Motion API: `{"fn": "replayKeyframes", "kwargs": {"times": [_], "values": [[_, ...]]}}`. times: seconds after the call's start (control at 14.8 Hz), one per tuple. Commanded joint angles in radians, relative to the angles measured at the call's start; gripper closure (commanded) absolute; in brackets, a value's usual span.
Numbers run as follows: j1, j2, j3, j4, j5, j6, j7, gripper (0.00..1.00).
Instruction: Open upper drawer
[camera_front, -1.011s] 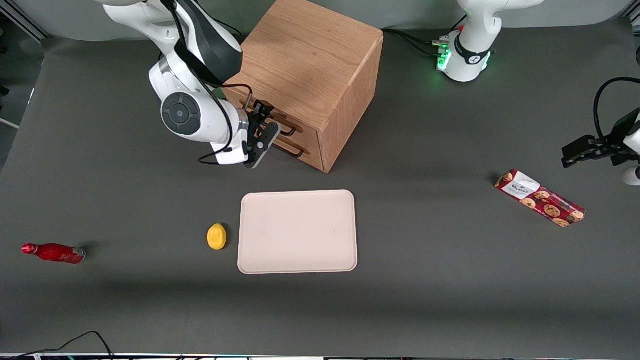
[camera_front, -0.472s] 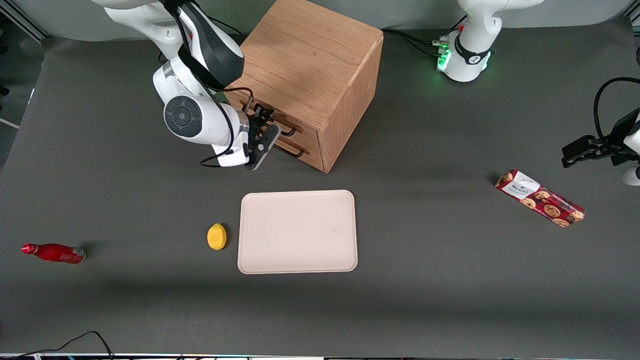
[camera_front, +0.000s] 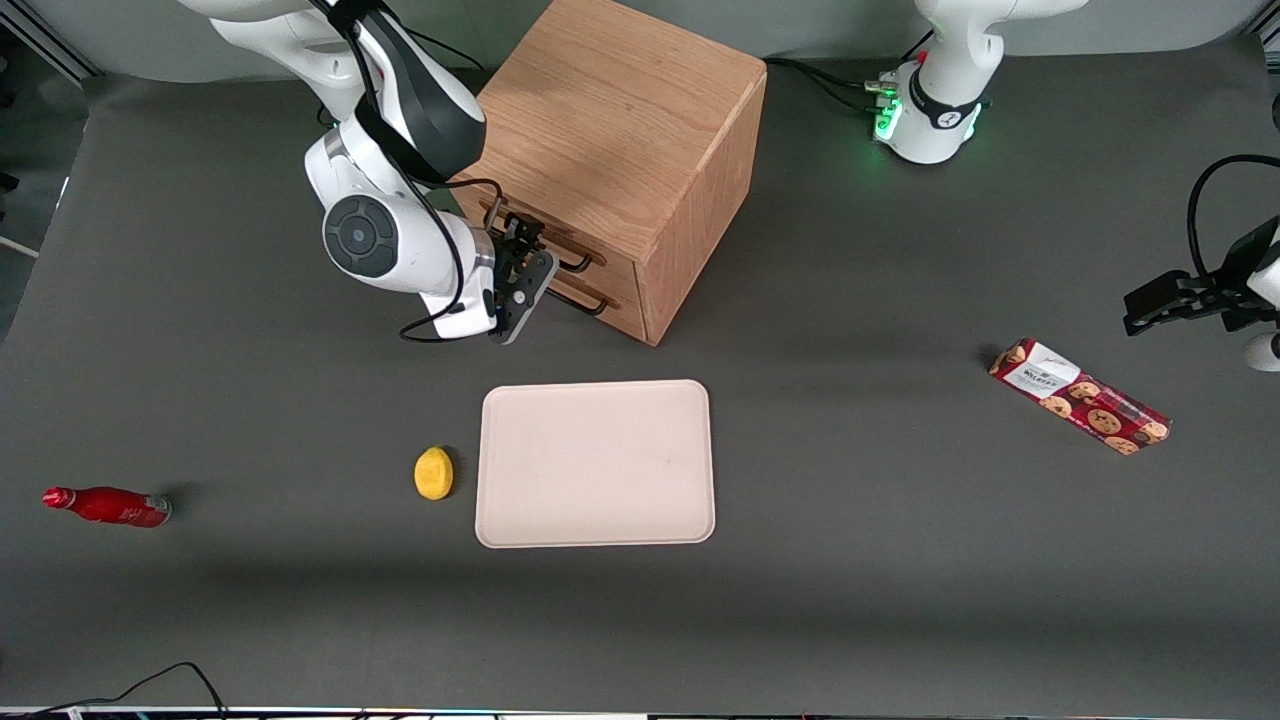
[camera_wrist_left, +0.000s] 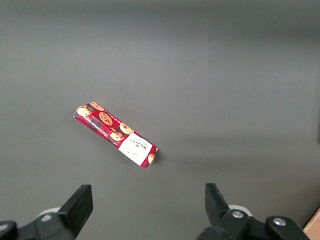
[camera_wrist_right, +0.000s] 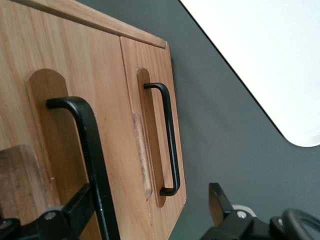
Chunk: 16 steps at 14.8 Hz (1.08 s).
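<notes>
The light wooden cabinet (camera_front: 620, 130) stands with its two drawer fronts turned toward the working arm. The upper drawer (camera_front: 608, 268) (camera_wrist_right: 107, 100) looks shut, its front about level with the lower drawer (camera_wrist_right: 150, 55). My gripper (camera_front: 520, 268) (camera_wrist_right: 148, 196) is open, right in front of the drawers. The upper drawer's black bar handle (camera_wrist_right: 92, 150) passes between the fingers, close against one finger (camera_wrist_right: 80, 200), while the other finger (camera_wrist_right: 216, 195) stands off past the lower drawer's handle (camera_wrist_right: 171, 135). Nothing is gripped.
A beige tray (camera_front: 595, 463) lies nearer the front camera than the cabinet, with a yellow lemon (camera_front: 433, 472) beside it. A red bottle (camera_front: 105, 505) lies toward the working arm's end, and a cookie packet (camera_front: 1080, 395) (camera_wrist_left: 116, 136) toward the parked arm's end.
The wrist has shifted only slightly in front of the drawer fronts. The cabinet and drawers have not moved.
</notes>
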Motion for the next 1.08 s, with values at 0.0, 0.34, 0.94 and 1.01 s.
{"fn": "replayKeyframes", "kwargs": {"times": [0.0,0.34,0.94,1.01], "values": [[-0.006,-0.030,-0.007,-0.022,0.012,0.041,-0.032,0.00],[-0.008,-0.014,-0.013,-0.013,-0.018,0.066,-0.033,0.00],[-0.008,0.021,-0.062,-0.010,-0.075,0.109,-0.064,0.00],[-0.008,0.032,-0.064,0.002,-0.077,0.109,-0.066,0.00]]}}
